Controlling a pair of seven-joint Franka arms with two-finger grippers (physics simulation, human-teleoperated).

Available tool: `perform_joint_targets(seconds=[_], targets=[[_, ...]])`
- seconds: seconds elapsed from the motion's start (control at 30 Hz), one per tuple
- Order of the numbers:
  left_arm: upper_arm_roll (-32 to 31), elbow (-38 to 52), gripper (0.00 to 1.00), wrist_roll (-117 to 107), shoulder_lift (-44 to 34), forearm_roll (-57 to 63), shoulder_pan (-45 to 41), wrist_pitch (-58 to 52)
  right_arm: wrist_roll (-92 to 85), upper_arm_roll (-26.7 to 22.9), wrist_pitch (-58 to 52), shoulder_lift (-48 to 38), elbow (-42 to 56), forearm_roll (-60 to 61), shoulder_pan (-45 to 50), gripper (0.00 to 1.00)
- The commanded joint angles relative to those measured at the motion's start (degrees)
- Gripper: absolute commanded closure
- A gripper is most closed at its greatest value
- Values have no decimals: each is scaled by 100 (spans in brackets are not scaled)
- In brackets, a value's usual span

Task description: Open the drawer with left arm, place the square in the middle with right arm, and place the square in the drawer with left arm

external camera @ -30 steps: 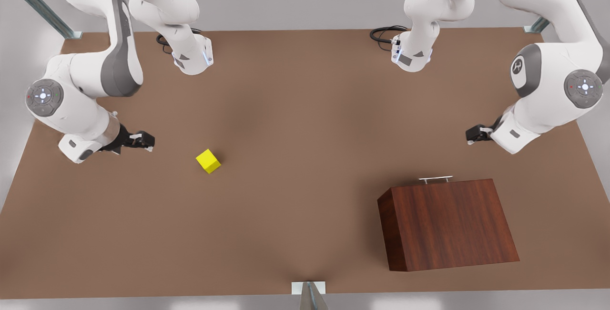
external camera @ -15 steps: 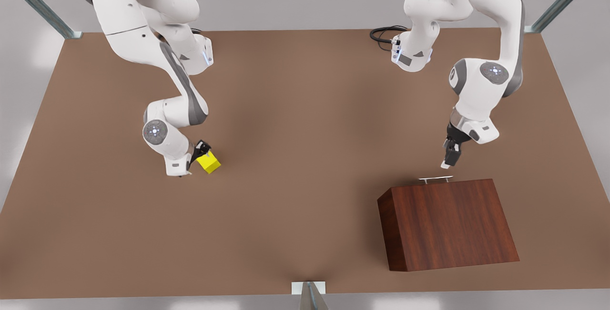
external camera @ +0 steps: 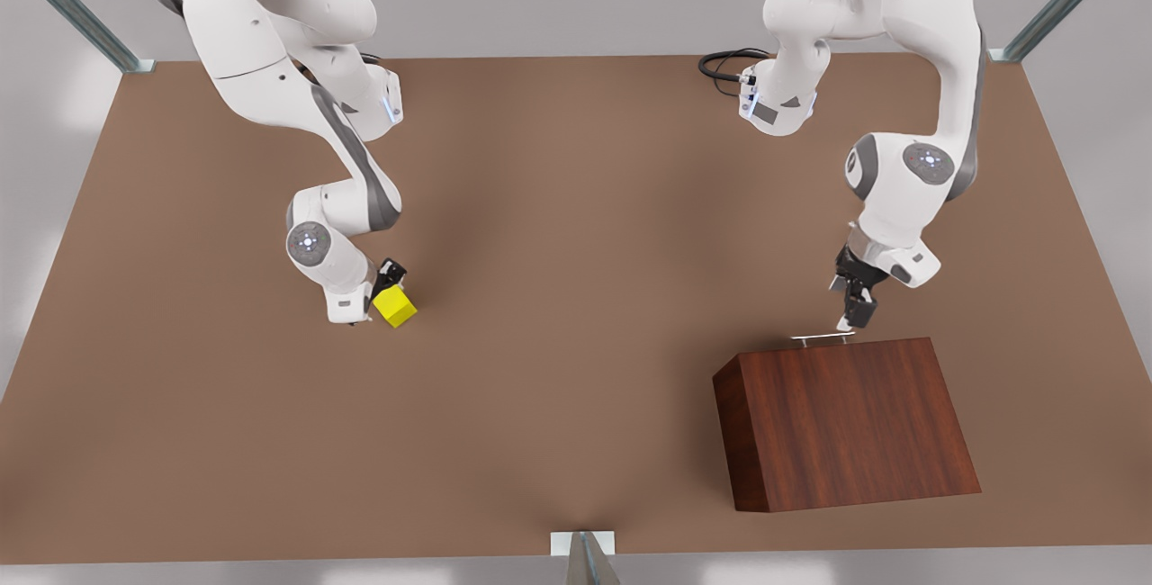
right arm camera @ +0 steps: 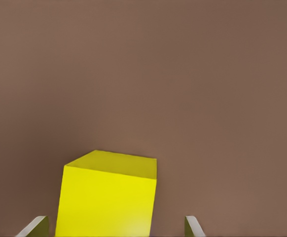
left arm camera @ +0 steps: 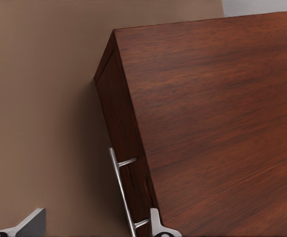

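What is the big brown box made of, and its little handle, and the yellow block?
The cabinet looks like dark reddish wood with streaky grain. Its handle looks like shiny silver metal. The yellow cube has plain, smooth matte faces, maybe plastic or painted wood; the look alone cannot settle it.

Right pincer [external camera: 382,290] at yellow square [external camera: 394,307]; left pincer [external camera: 852,310] above drawer handle [external camera: 821,338].

Our white left arm's small black gripper [external camera: 851,322] points down, fingers apart. Our white right arm's black gripper [external camera: 382,297] looks open too, we think.
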Motion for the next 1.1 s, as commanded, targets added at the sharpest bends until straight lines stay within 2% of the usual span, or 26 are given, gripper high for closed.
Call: perform_joint_targets(seconds=[0.0,0.2,0.23,0.3,0.37,0.4,0.43,0.5,0.57,0.6,0.63,0.7,0.87,0.97,1.07], targets=[[2,0,0,-3,1,-1,-111,1,24,1,0,0,-6,0,-1,0],[-7,0,0,-249,185,-54,-111,185,51,1,352,132,-208,0,140,0],[-7,0,0,-293,238,-107,-111,255,60,1,413,272,-181,9,140,4],[-7,0,0,-355,300,-168,-111,326,130,1,492,351,-173,70,149,5],[2,0,0,-416,352,-168,-111,326,192,1,484,360,-173,79,131,17],[2,0,0,-425,370,-168,-111,326,192,1,483,352,-173,79,140,30],[2,0,0,-425,405,-168,-111,335,192,1,466,351,-164,79,140,38],[2,0,0,-425,440,-168,-111,343,192,1,457,351,-155,71,131,43],[11,9,0,-425,555,-177,-111,484,262,1,422,343,-155,79,131,43],[11,9,0,-425,634,-177,-102,581,271,1,422,334,-155,71,131,52],[11,9,0,-425,686,-177,-102,616,271,1,422,325,-155,70,131,55],[11,9,0,-425,765,-177,-102,625,271,1,395,281,-155,79,131,52],[11,0,0,-504,810,-177,-102,590,280,1,387,114,-138,70,140,52],[11,-17,0,-513,801,-177,-102,554,964,71,369,-132,-102,70,359,52],[11,-140,0,-522,748,-186,-102,546,1580,458,-35,-185,249,70,430,52]])
